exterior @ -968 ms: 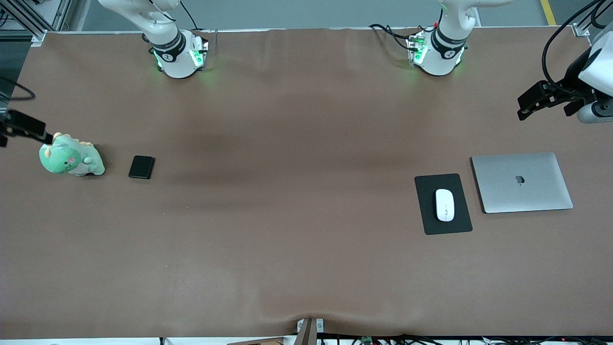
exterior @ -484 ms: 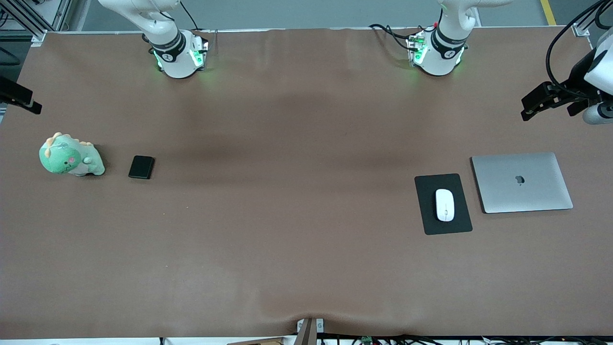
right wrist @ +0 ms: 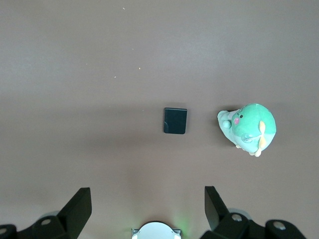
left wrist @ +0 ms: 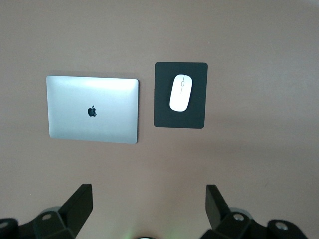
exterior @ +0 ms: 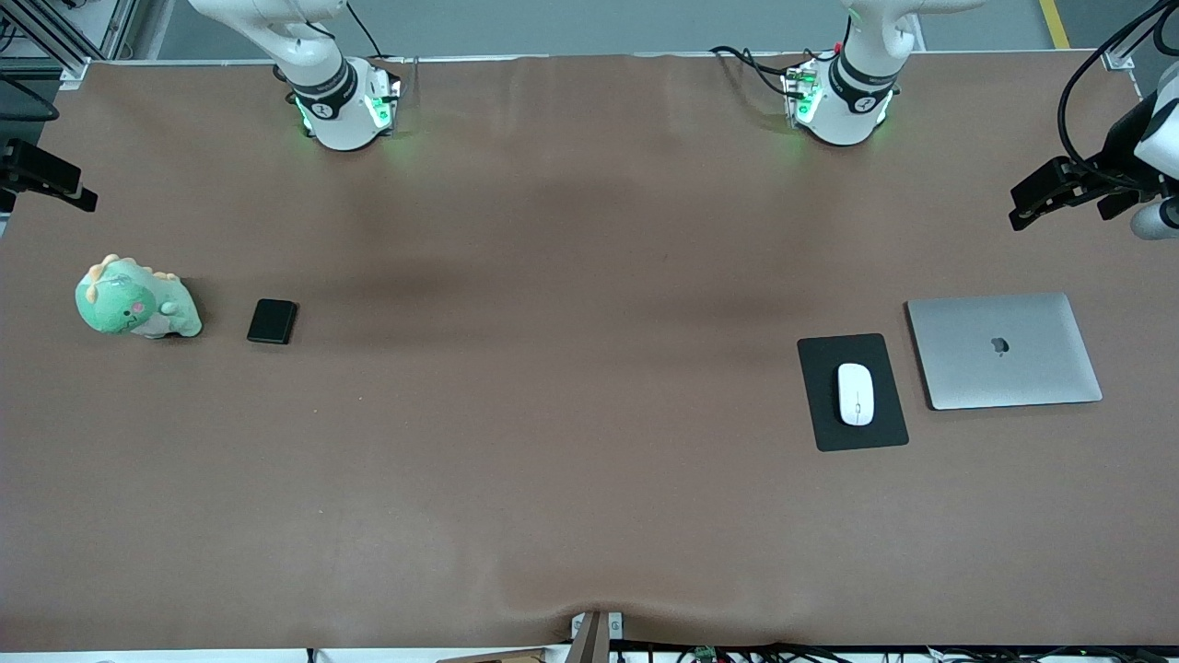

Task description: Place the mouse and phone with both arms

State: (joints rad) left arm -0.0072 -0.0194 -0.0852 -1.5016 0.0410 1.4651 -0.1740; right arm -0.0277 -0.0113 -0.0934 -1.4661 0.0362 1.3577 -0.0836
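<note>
The white mouse (exterior: 855,393) lies on a black mat (exterior: 822,364) beside a closed grey laptop (exterior: 1004,350). In the left wrist view the mouse (left wrist: 181,92) lies well clear of my left gripper (left wrist: 148,194), which is open and empty. That left gripper (exterior: 1021,215) hangs high over the table edge at the left arm's end. The black phone (exterior: 273,321) lies flat beside a green plush dinosaur (exterior: 136,301). The right wrist view shows the phone (right wrist: 175,120) below my right gripper (right wrist: 148,194), which is open and empty. The right gripper (exterior: 81,195) hangs over the table edge at the right arm's end.
The laptop also shows in the left wrist view (left wrist: 93,109), next to the mat (left wrist: 163,112). The plush dinosaur also shows in the right wrist view (right wrist: 247,128), close to the phone. Brown table cloth (exterior: 571,368) spans the wide middle between the two groups.
My right gripper has drawn away from the plush dinosaur, up toward the table's edge. My left gripper has drifted slightly outward toward its end. Mouse and phone have not moved.
</note>
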